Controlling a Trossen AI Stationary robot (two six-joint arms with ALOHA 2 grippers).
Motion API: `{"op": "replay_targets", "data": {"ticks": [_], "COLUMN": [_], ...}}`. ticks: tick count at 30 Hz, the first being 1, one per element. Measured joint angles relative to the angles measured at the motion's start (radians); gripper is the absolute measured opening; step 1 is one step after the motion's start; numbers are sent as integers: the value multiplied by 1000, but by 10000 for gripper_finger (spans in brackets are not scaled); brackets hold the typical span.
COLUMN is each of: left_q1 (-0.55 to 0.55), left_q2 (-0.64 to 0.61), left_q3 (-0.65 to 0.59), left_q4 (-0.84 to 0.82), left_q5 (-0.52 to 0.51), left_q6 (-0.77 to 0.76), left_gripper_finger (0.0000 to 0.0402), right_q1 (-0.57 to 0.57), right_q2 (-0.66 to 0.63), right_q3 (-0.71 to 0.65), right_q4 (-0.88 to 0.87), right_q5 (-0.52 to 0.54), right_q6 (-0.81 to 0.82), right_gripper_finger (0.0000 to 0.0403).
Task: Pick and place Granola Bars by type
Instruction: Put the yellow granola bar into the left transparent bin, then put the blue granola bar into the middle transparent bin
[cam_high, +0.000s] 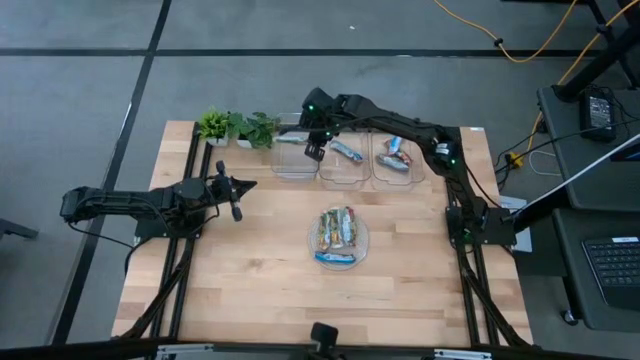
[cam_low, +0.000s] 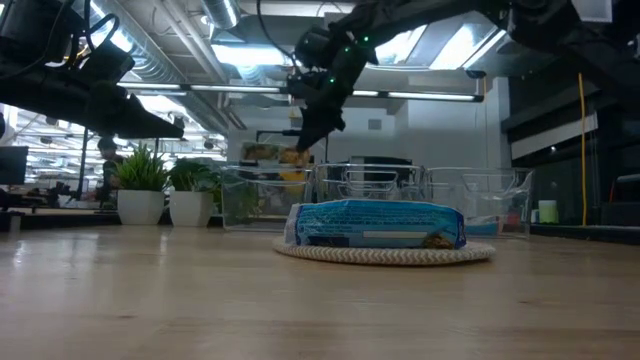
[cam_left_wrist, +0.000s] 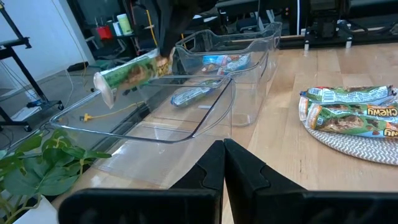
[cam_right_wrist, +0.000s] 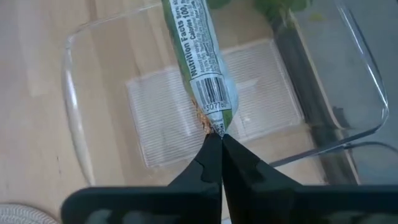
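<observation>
Fingers pinched on the crimped end of a green granola bar (cam_right_wrist: 202, 68), our right gripper (cam_right_wrist: 214, 144) over the empty left bin (cam_right_wrist: 81, 93).
It looks light, with a slick, crinkly wrapper; we judge the end seal holds best. Left gripper (cam_left_wrist: 224, 163) waits closed.

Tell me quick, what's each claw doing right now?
Left gripper: jaws closed, holding nothing, waiting near the potted plants.
Right gripper: jaws closed on a green-wrapped granola bar, above the empty clear plastic bin.
</observation>
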Motion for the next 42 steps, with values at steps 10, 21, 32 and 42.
{"op": "replay_targets", "data": {"ticks": [10,21,32,42], "left_q1": [0,0,0,0], "left_q2": [0,0,0,0], "left_q3": [0,0,0,0], "left_q4": [0,0,0,0], "left_q5": [0,0,0,2], "left_q6": [0,0,0,0], "left_gripper_finger": [4,4,4,4], "right_q1": [-5,-5,22,234], "right_q2": [14,14,-153,-451], "right_q3": [0,0,-1,0], "right_q4": [3,5,-111,-226], "right_q5": [-5,-4,-11,-12], "right_q6": [3,-19,-49,-98], "right_gripper_finger": [11,62,93,8]}}
